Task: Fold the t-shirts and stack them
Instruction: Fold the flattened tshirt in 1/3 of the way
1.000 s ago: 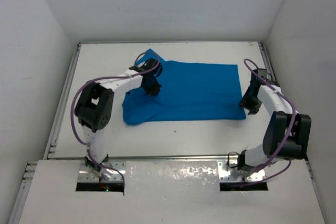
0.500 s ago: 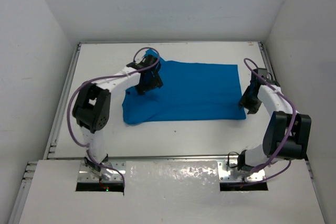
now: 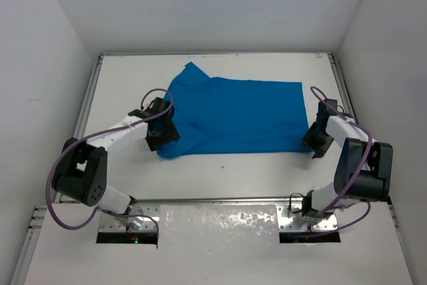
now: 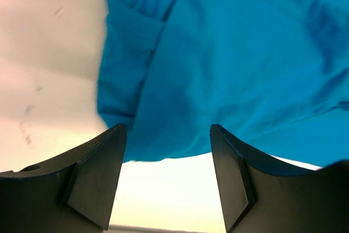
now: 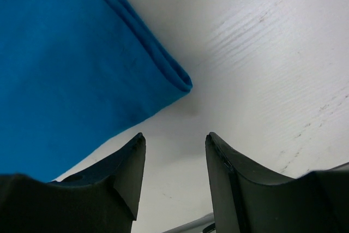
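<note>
Item: one blue t-shirt (image 3: 233,115), spread mostly flat on the table (image 3: 233,168), sleeve rumpled at far left. By the look of it, light, limp cloth that will sag and crease, best pinched at a hem corner or doubled edge. Left gripper (image 3: 162,134) at its near-left corner, right gripper (image 3: 313,141) at its near-right: both jaws apart, empty.

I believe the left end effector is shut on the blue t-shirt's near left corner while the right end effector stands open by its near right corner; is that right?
Not quite: the left end effector is open by the near left corner of the t-shirt, as the left wrist view shows, jaws apart and empty. The right end effector is open by the near right corner.
</note>
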Tool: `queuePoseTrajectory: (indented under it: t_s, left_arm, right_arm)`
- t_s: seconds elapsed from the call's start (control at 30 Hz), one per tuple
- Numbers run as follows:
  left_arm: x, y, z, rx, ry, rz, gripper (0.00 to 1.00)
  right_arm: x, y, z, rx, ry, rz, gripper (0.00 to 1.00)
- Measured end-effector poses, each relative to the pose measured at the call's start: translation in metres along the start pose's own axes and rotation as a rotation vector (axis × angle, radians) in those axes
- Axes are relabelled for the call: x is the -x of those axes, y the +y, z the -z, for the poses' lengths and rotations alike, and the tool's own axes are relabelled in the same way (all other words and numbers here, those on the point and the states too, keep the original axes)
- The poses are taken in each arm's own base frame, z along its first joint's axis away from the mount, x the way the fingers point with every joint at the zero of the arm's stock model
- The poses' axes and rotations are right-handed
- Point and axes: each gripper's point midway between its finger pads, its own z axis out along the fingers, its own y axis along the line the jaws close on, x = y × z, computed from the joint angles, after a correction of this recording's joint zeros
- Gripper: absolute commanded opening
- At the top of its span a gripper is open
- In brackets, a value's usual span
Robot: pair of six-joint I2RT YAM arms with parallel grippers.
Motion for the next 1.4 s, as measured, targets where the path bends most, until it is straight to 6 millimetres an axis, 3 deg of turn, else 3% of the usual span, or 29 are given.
queuePoseTrajectory:
  t_s: [0.27,0.33,0.43,0.93,1.03,1.07,1.1,1.4]
  left_arm:
    - [0.024,-0.029,-0.011,-0.062,-0.036,-0.017,0.63]
    - [0.031,-0.033,-0.017,-0.054,-0.036,-0.025,0.6]
    - [0.042,-0.036,-0.027,-0.032,-0.038,-0.04,0.52]
    - [0.063,-0.034,-0.058,0.02,-0.041,-0.103,0.49]
    - [0.063,-0.035,-0.063,0.025,-0.033,-0.112,0.26]
    - [0.064,-0.036,-0.065,0.025,-0.033,-0.116,0.07]
    - [0.065,-0.037,-0.066,0.024,-0.033,-0.118,0.0]
    - [0.076,-0.045,-0.064,0.011,-0.06,-0.122,0.0]
  right_arm:
    - [0.005,0.002,-0.006,-0.001,0.002,-0.003,0.47]
    - [0.007,0.003,-0.005,0.001,-0.003,-0.003,0.47]
    - [0.009,0.004,-0.004,0.004,-0.009,0.0,0.47]
    - [0.019,0.008,-0.004,0.004,-0.016,0.008,0.47]
    - [0.02,0.009,-0.006,0.002,-0.012,0.009,0.47]
    - [0.02,0.009,-0.006,0.001,-0.01,0.009,0.47]
    - [0.021,0.009,-0.007,0.001,-0.01,0.009,0.47]
    - [0.025,0.01,-0.019,-0.009,-0.009,-0.004,0.47]
